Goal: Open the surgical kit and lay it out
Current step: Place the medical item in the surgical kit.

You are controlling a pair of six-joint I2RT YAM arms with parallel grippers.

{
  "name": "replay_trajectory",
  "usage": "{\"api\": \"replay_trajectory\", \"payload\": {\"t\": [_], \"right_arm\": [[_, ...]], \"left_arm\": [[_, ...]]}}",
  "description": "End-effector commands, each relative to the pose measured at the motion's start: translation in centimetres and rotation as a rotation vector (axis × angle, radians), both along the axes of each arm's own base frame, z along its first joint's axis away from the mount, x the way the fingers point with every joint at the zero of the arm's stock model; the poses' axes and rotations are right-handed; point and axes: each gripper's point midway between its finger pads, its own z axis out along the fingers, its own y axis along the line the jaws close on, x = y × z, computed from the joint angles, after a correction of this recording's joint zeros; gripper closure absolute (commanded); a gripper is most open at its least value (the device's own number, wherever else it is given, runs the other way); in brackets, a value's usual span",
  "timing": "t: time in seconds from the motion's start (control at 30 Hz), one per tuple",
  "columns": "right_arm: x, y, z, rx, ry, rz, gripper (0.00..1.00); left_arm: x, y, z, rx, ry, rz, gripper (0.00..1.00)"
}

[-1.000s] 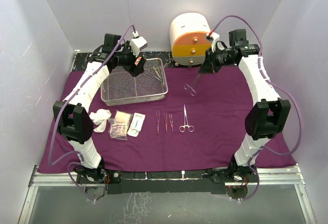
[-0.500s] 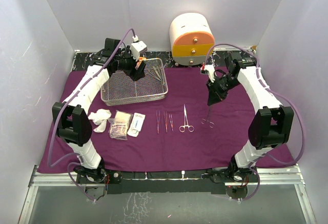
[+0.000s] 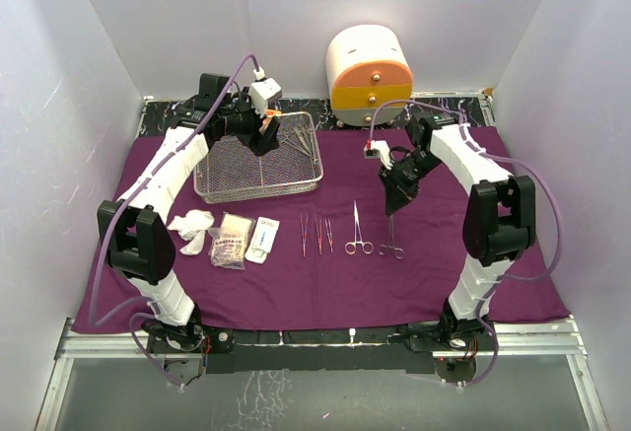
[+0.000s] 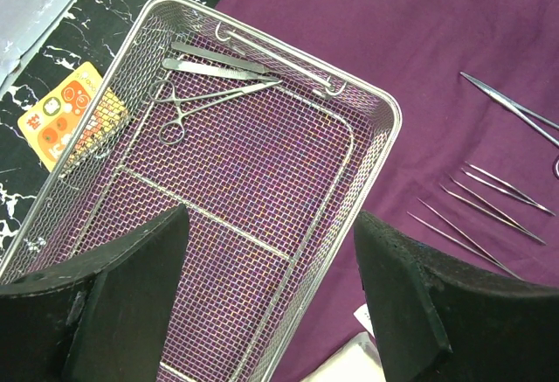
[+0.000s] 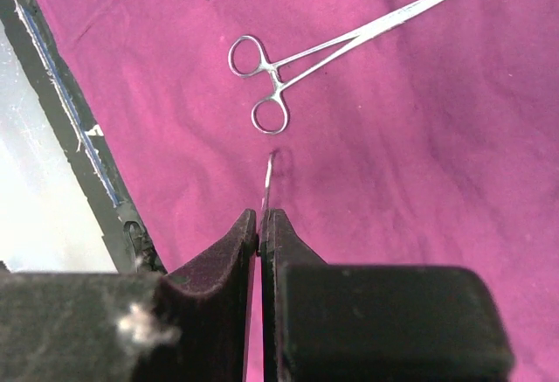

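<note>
The right arm reached inward with its elbow raised and its wrist bent steeply down, so the right gripper [image 3: 396, 192] pointed at the purple cloth [image 3: 424, 273]. Its dark fingers were pinched together on slim ring-handled forceps [image 3: 391, 249], which hung just beside a matching pair [image 3: 358, 232] lying flat. The left arm stretched to the far side, the left gripper [image 4: 271, 312] poised over the silver wire-mesh tray [image 4: 384, 111], its blunt black fingers spread wide. Thin, shiny steel instruments [image 4: 218, 70] lay at the tray's far end. On the soft, faintly creased cloth lay needle-fine tweezers [image 3: 315, 234], flat packets [image 3: 246, 239] and crumpled white gauze [image 3: 192, 229].
</note>
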Motion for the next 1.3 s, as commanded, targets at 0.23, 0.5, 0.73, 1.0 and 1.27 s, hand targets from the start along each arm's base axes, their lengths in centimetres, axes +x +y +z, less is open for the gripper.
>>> {"api": "replay_trajectory", "payload": {"t": [0.23, 0.5, 0.73, 1.0, 1.27], "right_arm": [[1.6, 1.2, -0.8, 0.03, -0.026, 0.078, 0.98], [3.3, 1.2, -2.4, 0.012, -0.023, 0.101, 0.87], [4.5, 1.2, -3.6, 0.0, -0.011, 0.108, 0.86], [5.9, 1.5, -4.7, 0.009, 0.01, 0.088, 0.95], [6.9, 1.7, -5.4, 0.022, 0.064, 0.021, 1.0]], "left_arm": [[-0.7, -0.5, 1.4, -0.032, -0.023, -0.03, 0.25], [-0.7, -0.5, 1.3, -0.03, -0.017, -0.035, 0.25], [-0.7, -0.5, 1.0, -0.021, -0.013, -0.037, 0.25], [-0.4, -0.5, 0.5, -0.017, -0.002, -0.041, 0.24], [-0.4, -0.6, 0.0, -0.017, 0.008, -0.045, 0.24]]}}
